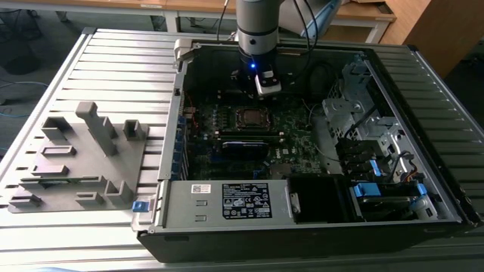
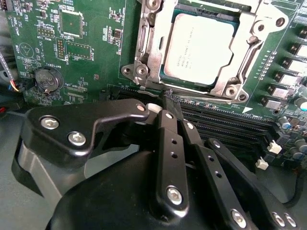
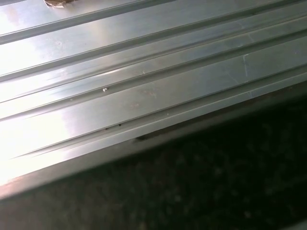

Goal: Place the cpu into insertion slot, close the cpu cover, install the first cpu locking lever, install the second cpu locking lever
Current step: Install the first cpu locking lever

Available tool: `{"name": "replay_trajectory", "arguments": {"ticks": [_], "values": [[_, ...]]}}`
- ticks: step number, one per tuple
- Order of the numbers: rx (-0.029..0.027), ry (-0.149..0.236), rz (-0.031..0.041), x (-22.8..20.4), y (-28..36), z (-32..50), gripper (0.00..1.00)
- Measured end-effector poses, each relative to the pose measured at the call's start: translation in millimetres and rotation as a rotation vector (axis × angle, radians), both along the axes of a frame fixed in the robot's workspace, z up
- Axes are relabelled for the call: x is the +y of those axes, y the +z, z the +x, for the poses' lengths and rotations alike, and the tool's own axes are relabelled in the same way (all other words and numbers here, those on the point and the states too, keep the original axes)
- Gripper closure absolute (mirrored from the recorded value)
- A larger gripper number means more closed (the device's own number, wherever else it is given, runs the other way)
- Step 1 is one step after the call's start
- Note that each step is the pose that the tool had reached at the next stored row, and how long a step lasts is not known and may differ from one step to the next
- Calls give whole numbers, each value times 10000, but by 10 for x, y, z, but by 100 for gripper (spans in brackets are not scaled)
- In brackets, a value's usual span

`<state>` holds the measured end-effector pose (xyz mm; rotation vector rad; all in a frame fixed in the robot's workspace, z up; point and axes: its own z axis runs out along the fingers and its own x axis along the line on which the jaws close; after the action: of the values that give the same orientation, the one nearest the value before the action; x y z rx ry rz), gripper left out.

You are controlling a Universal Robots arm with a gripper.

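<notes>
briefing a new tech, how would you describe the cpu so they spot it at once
Look inside the open case, at the green motherboard. The cpu is the flat silver-beige square framed by the silvery cover, unlike the round battery or black slots.

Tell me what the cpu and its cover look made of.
The cpu: dull silver-beige metal face, matte, with a soft even sheen. The cpu cover: thin bright steel-like sheet, probably stamped, judging by glinting bent edges.
</notes>
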<state>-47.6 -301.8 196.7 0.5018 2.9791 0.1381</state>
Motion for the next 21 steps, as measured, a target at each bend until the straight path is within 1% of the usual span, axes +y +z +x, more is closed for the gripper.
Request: {"name": "replay_trajectory", "arguments": {"ticks": [4,9,13,17,21], "values": [[-1,4,-2,-1,4,0,89],[-1,4,0,0,36,0,89],[-2,5,1,1,39,0,89],[-1,-1,0,19,39,0,89],[-3,0,1,24,39,0,89]]}}
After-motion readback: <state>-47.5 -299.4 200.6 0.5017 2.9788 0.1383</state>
